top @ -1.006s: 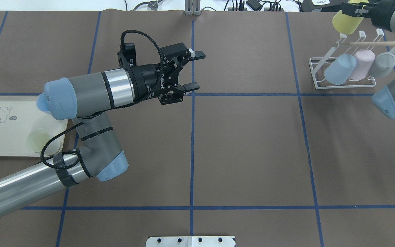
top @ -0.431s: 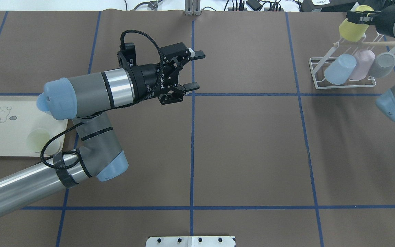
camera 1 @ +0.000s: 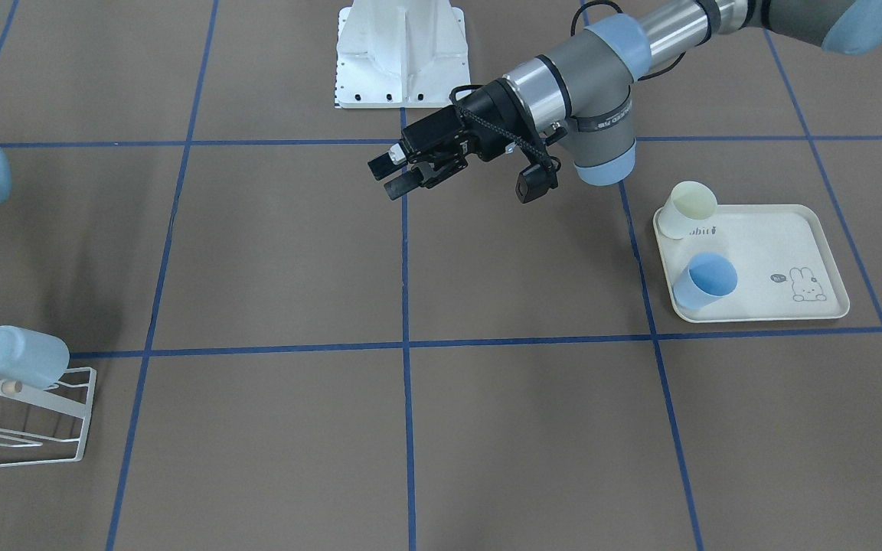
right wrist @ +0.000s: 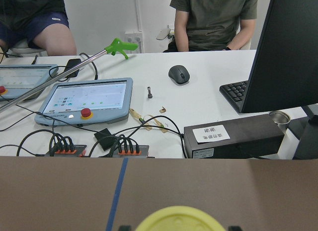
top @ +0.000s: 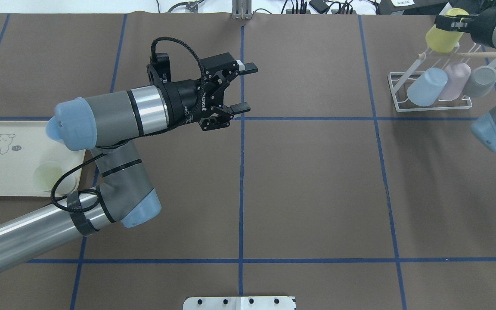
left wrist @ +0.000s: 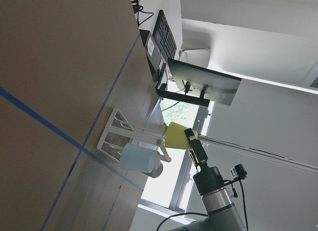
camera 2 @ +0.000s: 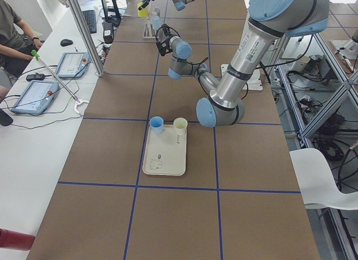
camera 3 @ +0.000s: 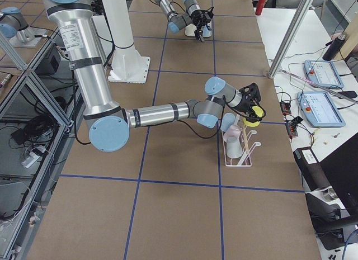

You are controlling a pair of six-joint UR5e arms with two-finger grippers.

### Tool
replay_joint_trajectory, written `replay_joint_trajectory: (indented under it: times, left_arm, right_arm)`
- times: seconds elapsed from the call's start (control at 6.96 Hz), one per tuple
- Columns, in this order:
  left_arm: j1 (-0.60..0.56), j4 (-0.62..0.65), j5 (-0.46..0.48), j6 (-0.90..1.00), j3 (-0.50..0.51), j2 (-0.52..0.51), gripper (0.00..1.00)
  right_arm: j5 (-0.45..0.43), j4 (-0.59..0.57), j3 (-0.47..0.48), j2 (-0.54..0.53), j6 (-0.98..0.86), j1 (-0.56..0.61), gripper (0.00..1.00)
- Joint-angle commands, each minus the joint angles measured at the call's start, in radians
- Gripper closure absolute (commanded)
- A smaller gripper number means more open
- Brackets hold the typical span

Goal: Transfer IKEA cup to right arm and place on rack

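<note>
Clamping the yellow cup (top: 443, 34) between its fingers, the right gripper (top: 451, 22) holds it tilted over the far end of the rack (top: 429, 107), by the upturned prongs and the dowel (top: 485, 54). We cannot tell whether cup and prong touch. The right wrist view shows only the cup's yellow round at its lower edge.

The right arm lies long and low along the table, with the wrist bent toward the rack. A blue cup (top: 426, 86), a pink cup (top: 454, 79) and a grey cup (top: 480, 81) sit side by side on the rack.

The left gripper (top: 248, 88) is spread wide, holds nothing and hangs above the table near the centre line. Its body reads "ROBOTIQ". The left arm's forearm reaches in low, the wrist is level and the fingers point across the table.

On the tray (camera 1: 831, 252) we read "obit" beside a rabbit drawing. A second blue cup (camera 1: 705, 279) and a pale cup (camera 1: 687, 208) stand upright there.
</note>
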Motion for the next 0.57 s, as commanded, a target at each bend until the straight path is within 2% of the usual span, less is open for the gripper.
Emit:
replay_joint_trajectory:
  times: [0.0,0.43]
  left_arm:
    - [0.002,0.000,0.007,0.000,-0.002,0.000,0.02]
    - [0.002,0.000,0.008,0.000,-0.002,0.000,0.02]
  right_arm:
    - [0.000,0.000,-0.005,0.002,0.001,-0.002,1.00]
    - [0.000,0.001,-0.023,0.006,0.002,-0.009,1.00]
